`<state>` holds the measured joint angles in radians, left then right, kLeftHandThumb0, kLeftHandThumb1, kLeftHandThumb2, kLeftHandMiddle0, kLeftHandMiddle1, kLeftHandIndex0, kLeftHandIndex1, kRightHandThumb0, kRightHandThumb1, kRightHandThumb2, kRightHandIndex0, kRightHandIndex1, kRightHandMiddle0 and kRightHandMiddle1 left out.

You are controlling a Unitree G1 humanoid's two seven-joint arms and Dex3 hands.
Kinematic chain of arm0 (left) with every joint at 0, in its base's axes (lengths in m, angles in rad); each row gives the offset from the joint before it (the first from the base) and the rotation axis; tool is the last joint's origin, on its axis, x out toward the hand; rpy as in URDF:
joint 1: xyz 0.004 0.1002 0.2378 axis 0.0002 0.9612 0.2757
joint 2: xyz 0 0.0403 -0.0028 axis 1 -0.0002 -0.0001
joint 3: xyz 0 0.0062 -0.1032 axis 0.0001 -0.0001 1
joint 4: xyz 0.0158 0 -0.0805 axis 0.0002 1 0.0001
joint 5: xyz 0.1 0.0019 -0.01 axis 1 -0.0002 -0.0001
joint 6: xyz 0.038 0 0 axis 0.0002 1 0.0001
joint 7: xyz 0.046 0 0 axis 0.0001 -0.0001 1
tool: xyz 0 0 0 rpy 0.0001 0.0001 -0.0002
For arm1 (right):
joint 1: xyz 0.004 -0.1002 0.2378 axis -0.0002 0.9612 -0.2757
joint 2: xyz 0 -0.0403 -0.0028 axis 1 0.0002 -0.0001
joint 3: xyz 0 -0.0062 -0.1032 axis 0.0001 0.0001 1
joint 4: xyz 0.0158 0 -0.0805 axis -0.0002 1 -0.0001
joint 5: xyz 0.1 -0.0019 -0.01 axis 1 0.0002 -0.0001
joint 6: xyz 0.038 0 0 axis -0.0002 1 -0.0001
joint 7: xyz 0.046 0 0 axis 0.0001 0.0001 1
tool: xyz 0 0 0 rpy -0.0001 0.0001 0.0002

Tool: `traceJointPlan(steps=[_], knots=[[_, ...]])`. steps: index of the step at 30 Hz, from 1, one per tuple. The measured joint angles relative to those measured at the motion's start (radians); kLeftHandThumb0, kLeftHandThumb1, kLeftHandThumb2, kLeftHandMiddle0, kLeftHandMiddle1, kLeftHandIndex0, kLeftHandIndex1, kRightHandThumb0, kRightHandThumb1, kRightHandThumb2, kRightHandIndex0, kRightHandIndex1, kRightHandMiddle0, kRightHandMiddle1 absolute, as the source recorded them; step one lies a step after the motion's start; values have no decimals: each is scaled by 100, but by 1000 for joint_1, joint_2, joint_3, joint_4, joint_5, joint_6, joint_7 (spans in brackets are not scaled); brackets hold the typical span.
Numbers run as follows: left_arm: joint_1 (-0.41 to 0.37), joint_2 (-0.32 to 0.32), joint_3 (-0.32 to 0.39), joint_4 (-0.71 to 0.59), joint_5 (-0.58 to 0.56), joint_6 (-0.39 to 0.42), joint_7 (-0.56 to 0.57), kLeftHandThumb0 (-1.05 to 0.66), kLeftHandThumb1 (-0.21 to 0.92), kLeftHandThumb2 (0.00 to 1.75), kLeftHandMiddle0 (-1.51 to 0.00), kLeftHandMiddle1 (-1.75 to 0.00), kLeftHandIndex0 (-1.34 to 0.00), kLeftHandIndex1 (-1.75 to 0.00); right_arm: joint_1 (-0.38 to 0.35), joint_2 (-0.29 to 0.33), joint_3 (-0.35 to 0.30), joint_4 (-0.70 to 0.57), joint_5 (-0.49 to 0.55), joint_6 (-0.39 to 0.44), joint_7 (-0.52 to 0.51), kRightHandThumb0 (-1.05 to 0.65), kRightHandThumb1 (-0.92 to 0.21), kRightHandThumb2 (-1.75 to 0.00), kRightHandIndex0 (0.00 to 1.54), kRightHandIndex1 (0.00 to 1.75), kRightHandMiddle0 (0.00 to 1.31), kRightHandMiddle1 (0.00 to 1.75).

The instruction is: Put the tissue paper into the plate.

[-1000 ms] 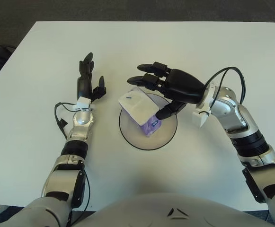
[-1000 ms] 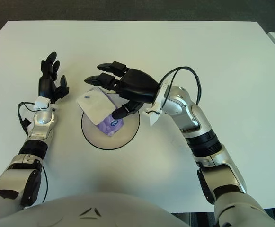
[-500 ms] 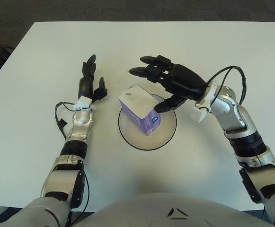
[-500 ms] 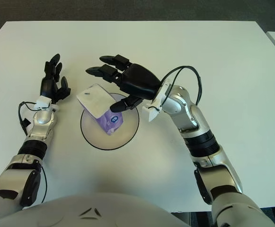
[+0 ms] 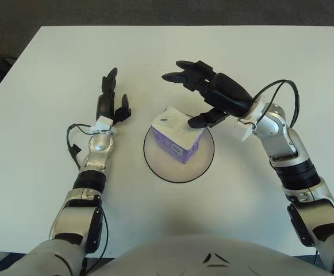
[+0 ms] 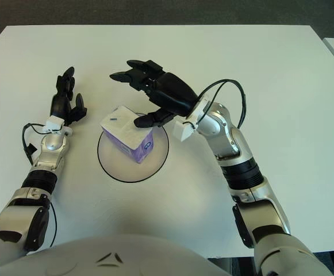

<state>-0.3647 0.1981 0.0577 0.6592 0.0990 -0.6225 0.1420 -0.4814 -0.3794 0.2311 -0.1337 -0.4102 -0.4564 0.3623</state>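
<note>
Part of the plate [image 5: 172,172] is covered by the tissue pack [image 5: 177,136]. The desk [image 5: 34,190] is cut off by the side picture edges.

Light is bright and even across the white worktop [image 5: 224,52], coming mostly from above. Shadows are soft and faint: a pale grey one lies under the right robot hand [image 5: 210,98] and beside the tissue pack [image 5: 176,135] in the plate [image 5: 161,169]. No harsh glare shows, only small highlights on the silver arm shells. Focus is sharp throughout; the worktop's edges bow slightly.
</note>
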Motion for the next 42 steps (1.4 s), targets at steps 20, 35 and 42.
traceJointPlan(steps=[20, 35, 42], knots=[[25, 0, -7, -44, 11, 52, 0, -83, 92, 87, -11, -9, 0, -49, -9, -3, -49, -17, 70, 163, 38, -101, -92, -67, 17, 21, 0, 59], [36, -1, -11, -63, 11, 61, 0, -81, 92, 86, -15, -9, 0, -46, -8, 1, -102, -23, 87, 211, 13, -97, -92, -53, 20, 19, 0, 70], [54, -5, -11, -90, 6, 63, 0, -78, 92, 85, -17, -9, 0, -47, 7, 60, -154, -16, 155, 259, -55, -94, -92, -47, 20, 19, 0, 80]])
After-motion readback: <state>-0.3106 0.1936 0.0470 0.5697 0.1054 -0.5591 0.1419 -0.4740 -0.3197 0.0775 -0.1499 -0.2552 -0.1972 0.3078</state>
